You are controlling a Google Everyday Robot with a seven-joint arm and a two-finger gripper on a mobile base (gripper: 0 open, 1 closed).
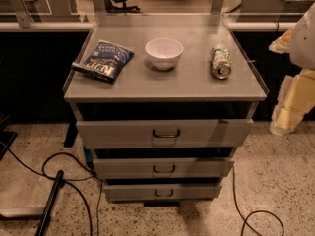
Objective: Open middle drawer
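The grey cabinet has three drawers stacked at the front. The middle drawer (165, 168) is a low, wide grey panel with a small dark loop handle (164, 169) at its centre. It sits between the wider top drawer (165, 133) and the narrower bottom drawer (164, 192). A dark gap shows above each front. My gripper (285, 113) hangs at the right edge of the view, pale and yellowish, level with the cabinet top in the view. It is to the right of the cabinet and well apart from the middle drawer's handle.
On the cabinet top (167, 85) lie a dark blue chip bag (104, 60), a white bowl (164, 52) and a green can on its side (221, 61). Black cables (64, 173) run over the speckled floor at left and right (256, 215). A rail and dark panel stand behind.
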